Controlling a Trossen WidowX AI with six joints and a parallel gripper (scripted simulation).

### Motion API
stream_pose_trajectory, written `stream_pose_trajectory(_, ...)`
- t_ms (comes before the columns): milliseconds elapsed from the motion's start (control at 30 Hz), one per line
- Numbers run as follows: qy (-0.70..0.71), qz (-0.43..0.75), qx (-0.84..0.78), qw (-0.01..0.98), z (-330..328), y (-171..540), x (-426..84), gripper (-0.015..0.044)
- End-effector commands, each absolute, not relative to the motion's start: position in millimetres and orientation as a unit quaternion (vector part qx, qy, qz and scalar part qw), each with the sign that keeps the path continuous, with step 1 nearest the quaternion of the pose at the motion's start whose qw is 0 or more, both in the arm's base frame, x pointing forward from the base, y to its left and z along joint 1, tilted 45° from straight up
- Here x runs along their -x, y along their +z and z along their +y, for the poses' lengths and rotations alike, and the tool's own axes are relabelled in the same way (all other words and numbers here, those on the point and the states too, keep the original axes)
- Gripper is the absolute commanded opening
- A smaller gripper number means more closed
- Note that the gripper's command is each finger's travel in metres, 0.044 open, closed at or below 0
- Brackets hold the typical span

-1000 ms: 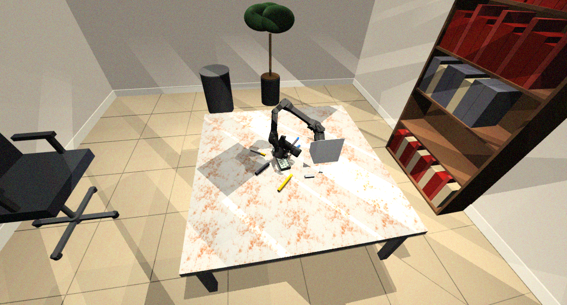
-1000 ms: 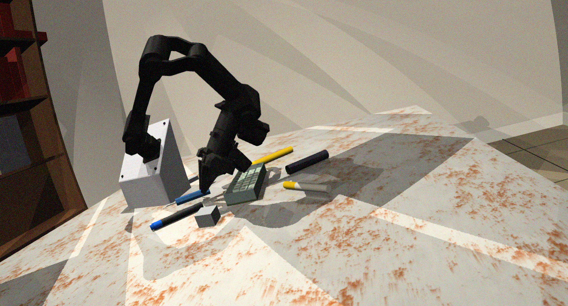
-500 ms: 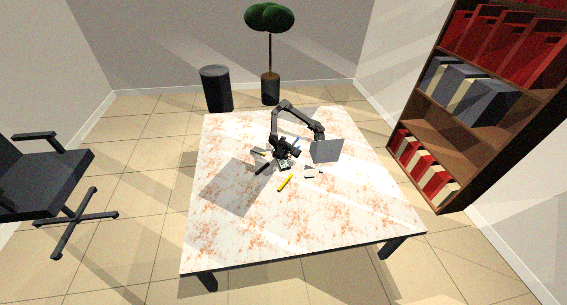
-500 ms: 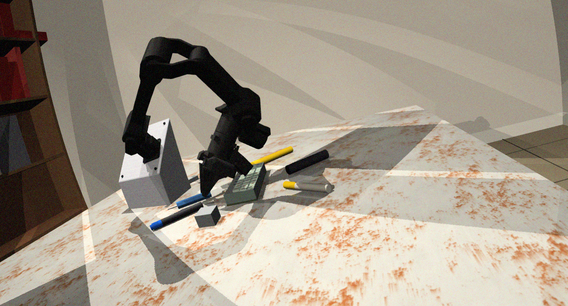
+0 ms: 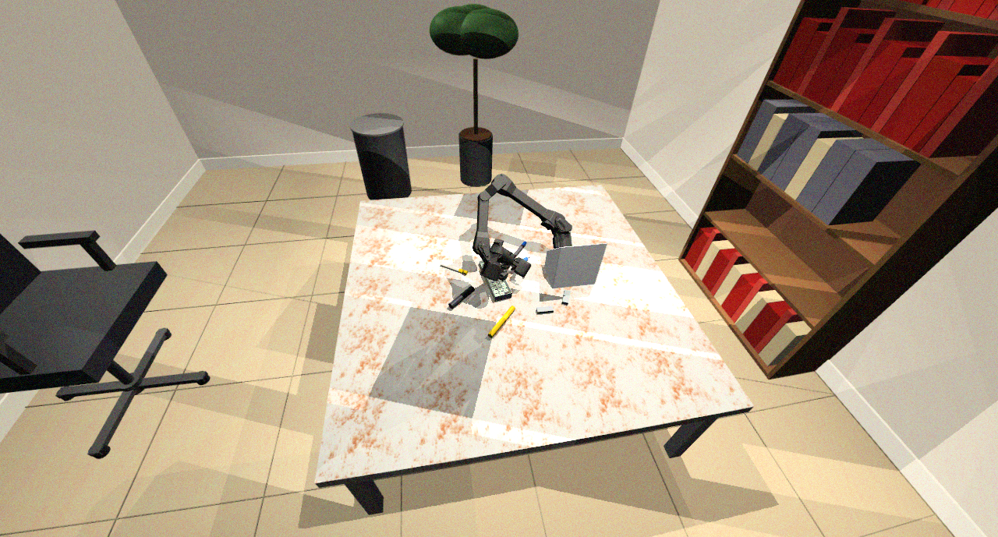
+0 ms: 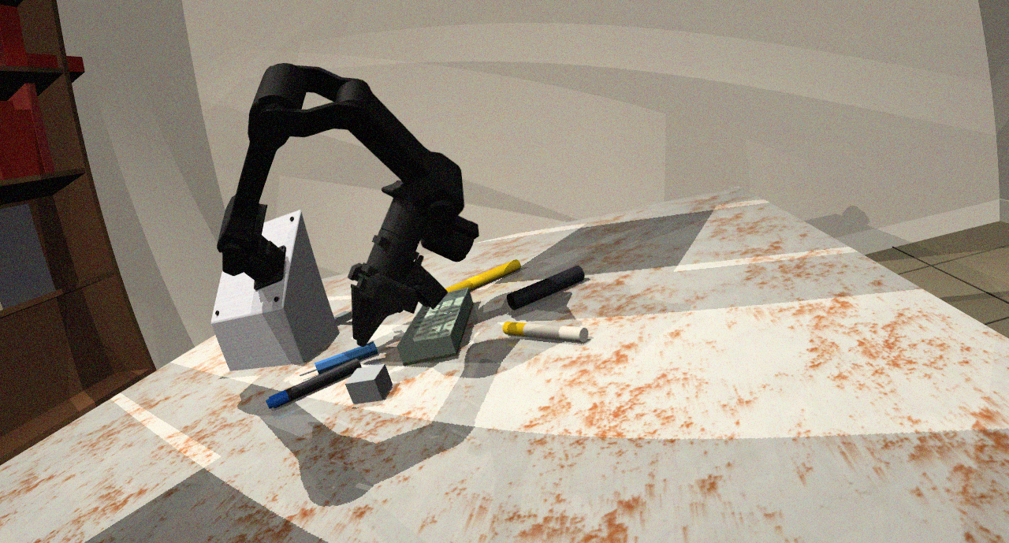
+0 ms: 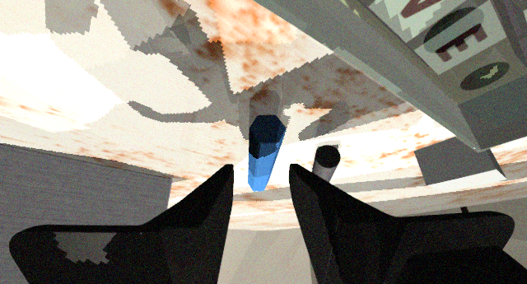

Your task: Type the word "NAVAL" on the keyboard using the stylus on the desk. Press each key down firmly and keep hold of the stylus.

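Observation:
A blue stylus [image 6: 346,357] [image 7: 258,178] with a thin metal tip lies low at the desk, beside the grey arm mount. My gripper [image 6: 362,341] [image 7: 261,171] is open around the stylus's rear end: the wrist view shows a gap between the stylus and each finger. Its two fingers overlap in the exterior view. The dark green keyboard [image 5: 499,289] [image 6: 443,326] [image 7: 395,67] with pale keys lies flat beside the gripper. The wrist view shows its V and E keys at the upper right. The arm hides part of the keyboard in the top view.
A black pen [image 6: 317,381] [image 7: 327,156] with a blue end lies close beside the stylus, with a grey block [image 6: 362,386] [image 7: 454,162] near it. A black cylinder [image 5: 460,297] [image 6: 546,286], a yellow marker [image 5: 501,321] [image 6: 486,275] and a white-and-yellow marker [image 6: 553,330] lie around the keyboard.

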State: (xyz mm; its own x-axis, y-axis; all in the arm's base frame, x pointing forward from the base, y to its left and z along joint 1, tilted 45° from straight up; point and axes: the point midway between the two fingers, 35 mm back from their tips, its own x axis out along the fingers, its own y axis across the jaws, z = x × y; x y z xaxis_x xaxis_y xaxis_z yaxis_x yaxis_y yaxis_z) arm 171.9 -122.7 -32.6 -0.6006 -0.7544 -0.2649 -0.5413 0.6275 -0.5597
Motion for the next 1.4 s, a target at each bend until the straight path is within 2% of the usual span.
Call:
stream_pose_trajectory(0,-0.219,0.865,0.374,0.252,-103.3,-14.1,-176.1,0.015)
stream_pose_trajectory(300,-0.218,0.864,0.378,0.252,-90.5,-0.9,-176.2,0.015)
stream_pose_trajectory(600,-0.187,0.841,0.392,0.322,-105.4,20.3,-137.9,0.015)
stream_pose_trajectory(1367,-0.187,0.84,0.393,0.324,-118.6,9.7,-136.2,0.015)
